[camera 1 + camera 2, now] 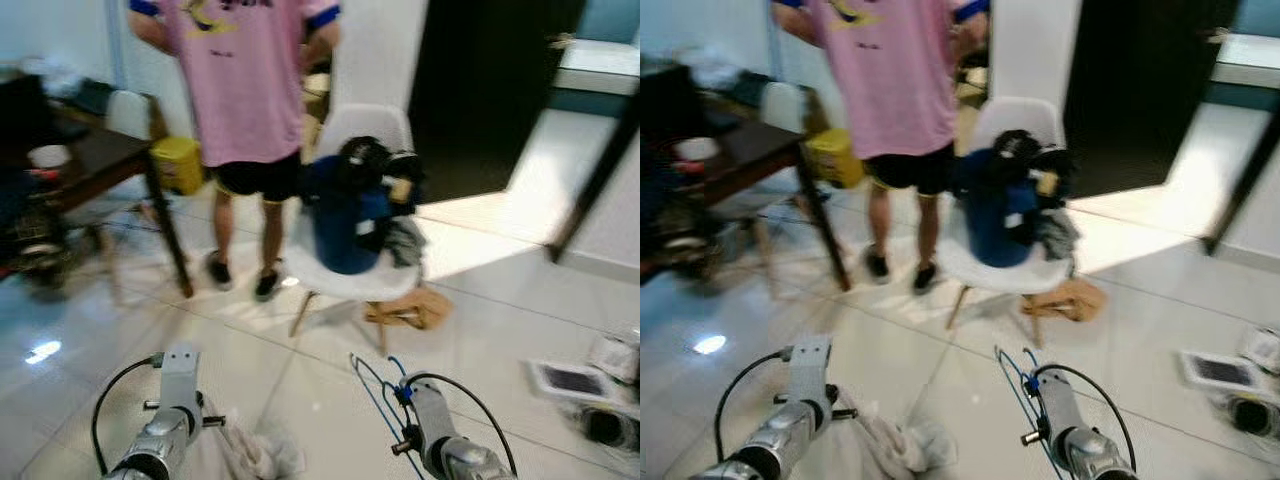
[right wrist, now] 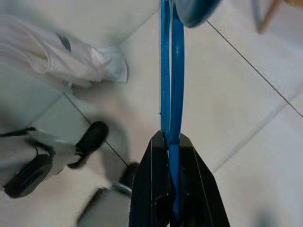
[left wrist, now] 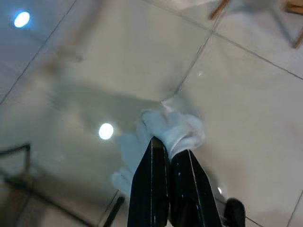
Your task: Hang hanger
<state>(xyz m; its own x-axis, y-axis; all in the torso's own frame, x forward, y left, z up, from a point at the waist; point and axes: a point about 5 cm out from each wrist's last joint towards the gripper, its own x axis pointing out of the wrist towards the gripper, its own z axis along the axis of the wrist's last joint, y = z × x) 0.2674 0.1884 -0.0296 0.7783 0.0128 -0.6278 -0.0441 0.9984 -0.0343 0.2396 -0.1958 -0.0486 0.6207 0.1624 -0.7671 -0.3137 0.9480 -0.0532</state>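
Low over the tiled floor (image 1: 300, 400), both silver arms are held forward and angled down. The right gripper (image 2: 173, 142) has its jaws pressed together on a blue wire hanger (image 2: 170, 71), which is carried above the floor and rises ahead of the right wrist. The left gripper (image 3: 170, 151) has its jaws clamped on a white cloth (image 3: 177, 130), which droops between the two arms.

Ahead, open tile lies between the arms and a white chair (image 1: 375, 130) holding a blue bucket of mostly black clothes (image 1: 345, 220). A person in a pink T-shirt (image 1: 245, 75) and black shorts is stood just left of the chair, beside the corner of a dark counter (image 1: 95, 160). A yellow container (image 1: 178, 163) is seen behind the counter leg. Some boxes and small items (image 1: 590, 390) lie on the floor at the right. Yellow print on the shirt is blurred and cannot be read.
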